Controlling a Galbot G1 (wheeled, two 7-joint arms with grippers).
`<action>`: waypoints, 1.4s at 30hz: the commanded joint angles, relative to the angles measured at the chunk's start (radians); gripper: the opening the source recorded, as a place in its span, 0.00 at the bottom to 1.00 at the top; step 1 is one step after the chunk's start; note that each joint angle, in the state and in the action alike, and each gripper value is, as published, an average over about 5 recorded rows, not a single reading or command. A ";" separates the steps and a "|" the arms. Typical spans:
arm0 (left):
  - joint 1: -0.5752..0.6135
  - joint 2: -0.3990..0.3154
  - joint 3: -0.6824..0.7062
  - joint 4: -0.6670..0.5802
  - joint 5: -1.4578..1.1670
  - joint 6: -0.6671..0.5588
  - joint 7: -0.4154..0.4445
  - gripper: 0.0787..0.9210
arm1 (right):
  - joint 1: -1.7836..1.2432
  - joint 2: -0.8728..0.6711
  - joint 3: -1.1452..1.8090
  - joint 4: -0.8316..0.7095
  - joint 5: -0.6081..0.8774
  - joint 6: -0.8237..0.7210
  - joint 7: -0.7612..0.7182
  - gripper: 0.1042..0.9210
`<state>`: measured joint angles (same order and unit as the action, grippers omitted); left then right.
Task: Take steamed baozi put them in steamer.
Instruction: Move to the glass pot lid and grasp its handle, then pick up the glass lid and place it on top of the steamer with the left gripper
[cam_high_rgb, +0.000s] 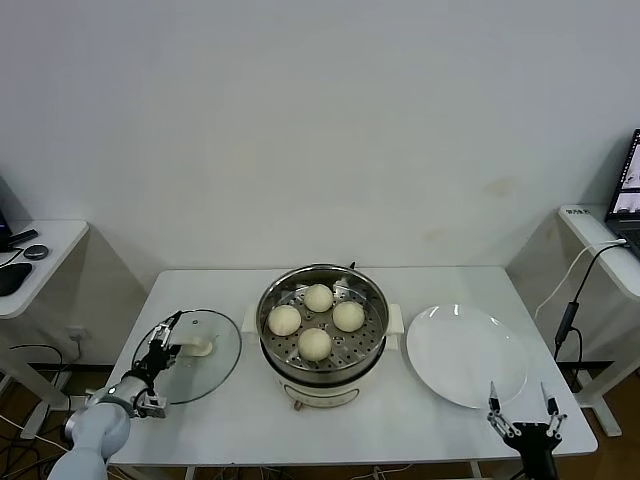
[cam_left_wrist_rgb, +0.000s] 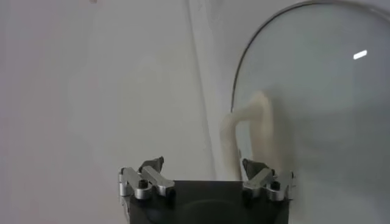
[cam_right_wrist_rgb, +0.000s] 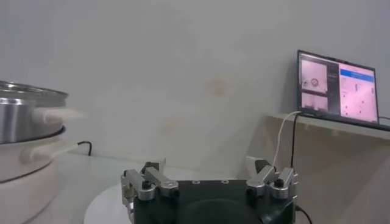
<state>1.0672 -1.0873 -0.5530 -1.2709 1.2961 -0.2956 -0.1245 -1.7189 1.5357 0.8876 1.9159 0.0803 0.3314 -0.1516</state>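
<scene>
Jaws wide on both grippers, seemingly empty; steamed baozi (cam_high_rgb: 317, 320) sit close together in steamer (cam_high_rgb: 323, 366).

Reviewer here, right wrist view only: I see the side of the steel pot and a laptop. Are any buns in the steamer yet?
Observer: Yes, four buns sit in the steamer, seen from the head view.
Operator: Any left on the plate?
Observer: No, the white plate holds nothing.
Operator: Where is the lid?
Observer: The glass lid lies flat on the table, on the steamer's left.
Operator: And the left arm?
Observer: The left gripper hangs open over the lid's white handle, holding nothing. The right gripper is open by the plate.
</scene>
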 joint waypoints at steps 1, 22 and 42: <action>-0.032 -0.012 0.003 0.061 0.002 0.008 -0.012 0.88 | -0.001 0.001 -0.002 -0.001 -0.003 0.001 -0.001 0.88; -0.014 -0.034 0.005 0.094 -0.069 0.014 -0.089 0.33 | 0.000 -0.003 -0.010 0.003 -0.005 0.002 -0.005 0.88; 0.471 0.128 -0.173 -0.681 -0.364 0.479 0.004 0.11 | 0.005 -0.043 -0.060 0.002 -0.022 0.002 -0.007 0.88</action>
<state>1.2605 -1.0564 -0.6225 -1.4969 1.1005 -0.1370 -0.1954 -1.7143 1.5045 0.8498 1.9174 0.0621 0.3351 -0.1582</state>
